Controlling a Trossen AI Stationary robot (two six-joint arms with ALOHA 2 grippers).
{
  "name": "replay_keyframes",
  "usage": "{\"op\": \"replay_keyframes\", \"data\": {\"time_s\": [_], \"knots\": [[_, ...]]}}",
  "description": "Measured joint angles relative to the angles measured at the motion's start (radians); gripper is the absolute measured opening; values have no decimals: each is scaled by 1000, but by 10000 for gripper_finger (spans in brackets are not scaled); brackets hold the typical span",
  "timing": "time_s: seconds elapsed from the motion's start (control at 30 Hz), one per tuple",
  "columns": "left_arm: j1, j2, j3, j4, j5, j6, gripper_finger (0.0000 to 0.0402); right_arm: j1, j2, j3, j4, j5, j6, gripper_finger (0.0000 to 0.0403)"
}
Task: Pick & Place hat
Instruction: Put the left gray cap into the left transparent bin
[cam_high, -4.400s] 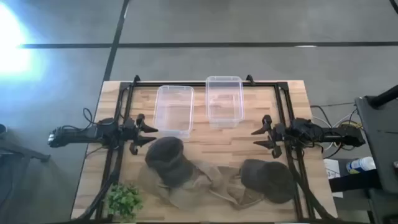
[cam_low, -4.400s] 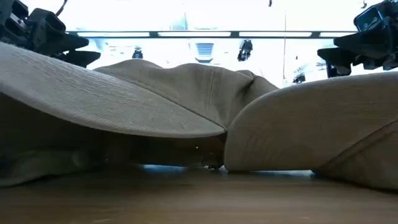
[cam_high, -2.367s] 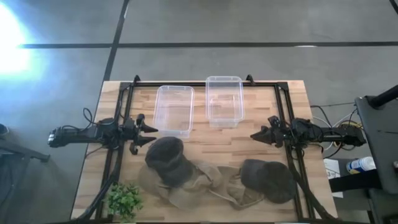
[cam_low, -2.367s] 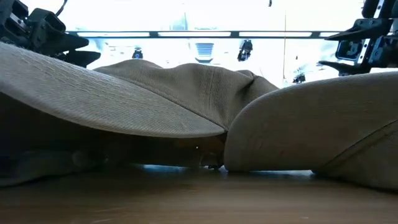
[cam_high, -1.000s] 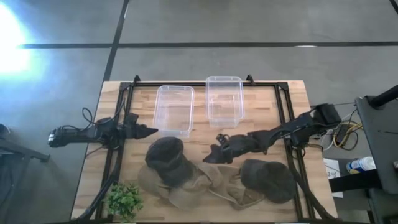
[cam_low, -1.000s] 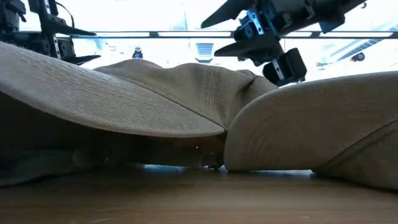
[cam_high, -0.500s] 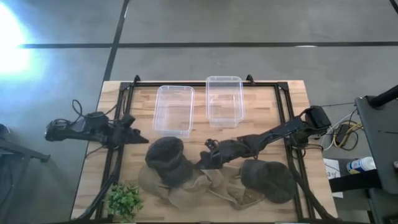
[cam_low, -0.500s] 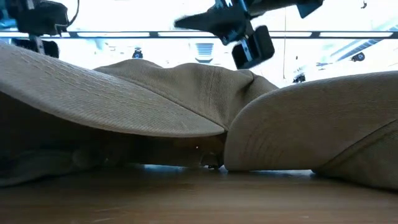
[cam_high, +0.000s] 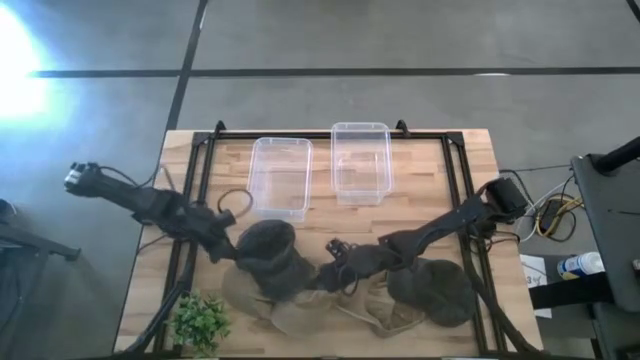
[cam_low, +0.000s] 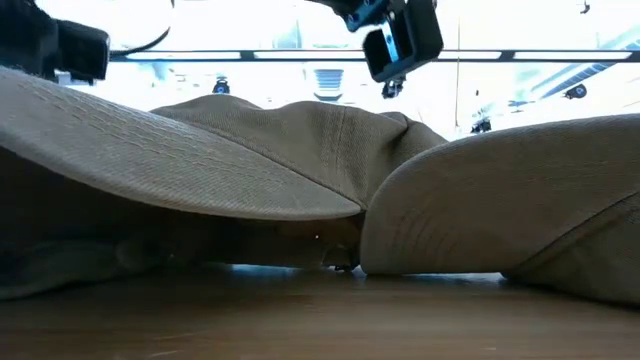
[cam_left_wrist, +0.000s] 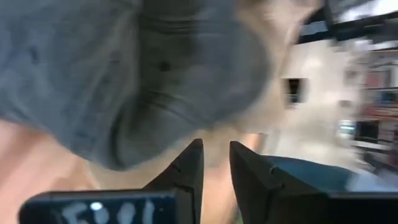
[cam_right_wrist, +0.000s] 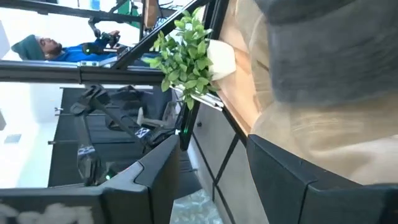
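Observation:
Two hats lie on the wooden table, each with a dark grey crown and a tan brim. The left hat (cam_high: 268, 262) sits brim-down near the table's middle, and the right hat (cam_high: 432, 290) lies beside it; their brims overlap. My left gripper (cam_high: 229, 250) is at the left side of the left hat's crown (cam_left_wrist: 155, 81), its fingers a narrow gap apart with nothing between them. My right gripper (cam_high: 331, 262) hovers open over the tan brim (cam_right_wrist: 311, 118) between the two crowns, and in the low view it (cam_low: 400, 40) hangs above the hats.
Two clear plastic boxes (cam_high: 280, 176) (cam_high: 360, 160) stand at the table's far side. A small green plant in a white pot (cam_high: 199, 320) sits at the near left corner. A black frame (cam_high: 195, 190) runs around the table. A person shows in the room beyond.
My left gripper has swung from the table's left edge toward the near side, down to the left hat's crown. My right gripper has gone toward the table's left and near edge, from the table's right side to the gap between the hats. The hats have not moved.

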Motion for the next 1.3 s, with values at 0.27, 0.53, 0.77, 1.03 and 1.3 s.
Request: {"op": "replay_keyframes", "data": {"time_s": [0.27, 0.53, 0.77, 1.03, 1.3], "knots": [[-59, 220, 0, 93, -70, -2, 26, 54, 193, 153, 49, -2, 40, 183], [-119, 356, -1, 161, -3, 19, 12, 80, 355, 294, 57, 5, 149, 183], [-196, 420, -1, 255, -3, 1, 12, 84, 380, 292, -1, 144, 253, 183], [-214, 485, -1, 432, -7, 2, 12, 51, 379, 288, -141, 231, 309, 183], [-214, 542, -1, 507, -8, 22, 12, 15, 377, 322, -107, 269, 205, 162]]}}
